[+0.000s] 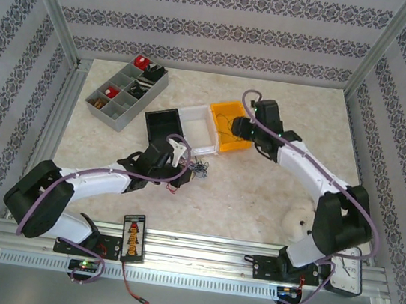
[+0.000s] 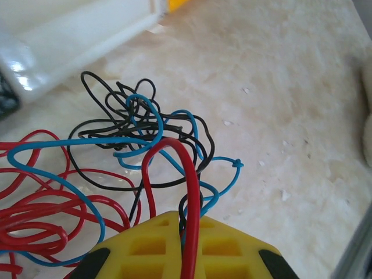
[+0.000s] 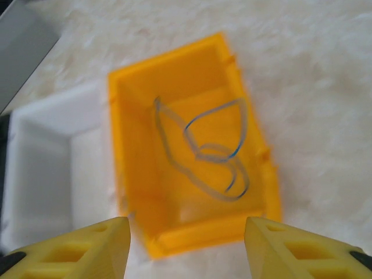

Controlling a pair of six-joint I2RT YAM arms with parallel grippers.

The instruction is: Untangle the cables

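The cables (image 2: 133, 133) lie as a tangle of thin red, blue and black wires on the table, just in front of the white bin. My left gripper (image 2: 187, 226) is shut on the cables, with a red, a black and a blue strand pinched between its yellow fingers. From above, the tangle (image 1: 197, 170) sits beside the left gripper (image 1: 180, 155). My right gripper (image 3: 187, 226) hangs open above the orange bin (image 3: 133, 174), with nothing between its fingers. One loose bluish cable (image 3: 215, 152) lies looped on that bin's floor. From above, the right gripper (image 1: 235, 130) is over the orange bin (image 1: 227, 112).
A white bin (image 1: 195, 127) and a black bin (image 1: 163, 125) stand in a row left of the orange one. A grey compartment tray (image 1: 124, 94) sits at the back left. A white lump (image 1: 299, 224) lies near the right arm's base.
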